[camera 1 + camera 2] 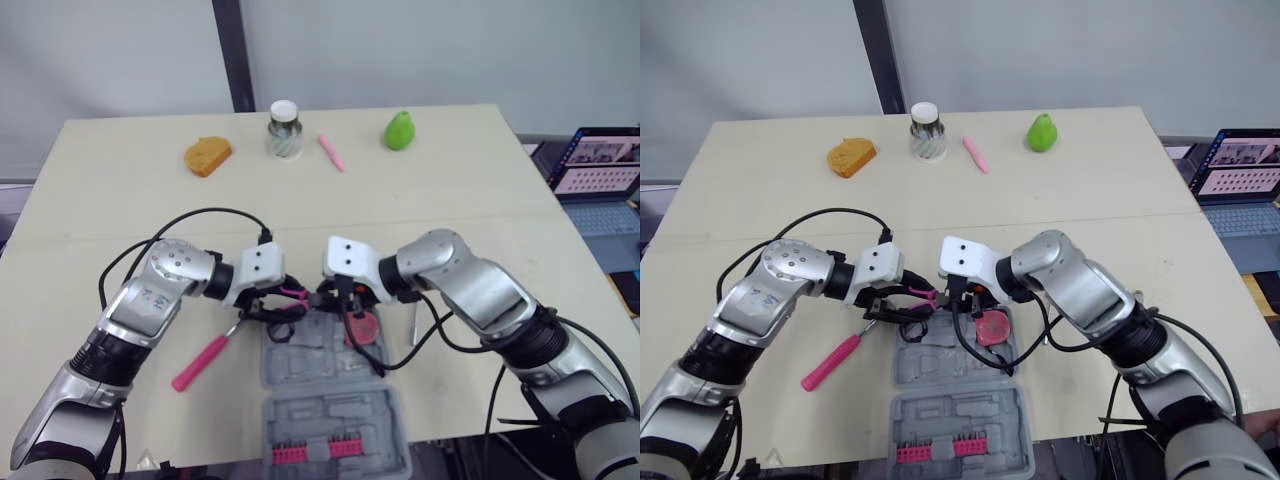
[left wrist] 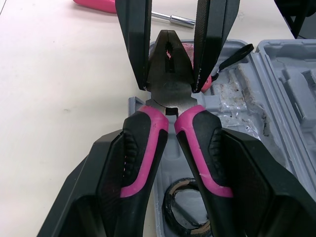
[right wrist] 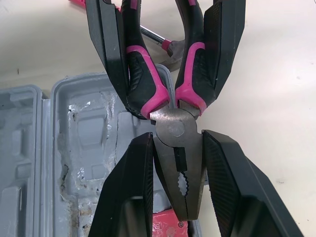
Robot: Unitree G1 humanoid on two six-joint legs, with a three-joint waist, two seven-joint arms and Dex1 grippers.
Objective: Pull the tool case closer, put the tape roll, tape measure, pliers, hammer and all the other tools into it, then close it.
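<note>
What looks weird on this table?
One thing: both grippers hold the same pliers at once, over the edge of the open tool case. The left gripper clamps the pink handles and the right gripper clamps the metal head. It is probably a handover, not a mistake.

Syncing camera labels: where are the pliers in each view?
Left eye: pliers mid-frame, at the far end of the grey tool case.
Right eye: pliers there too, slightly left of centre.
Left wrist: pliers central, handles nearest the camera.
Right wrist: pliers central, head nearest.
Shared landmark: the tool case.
</note>
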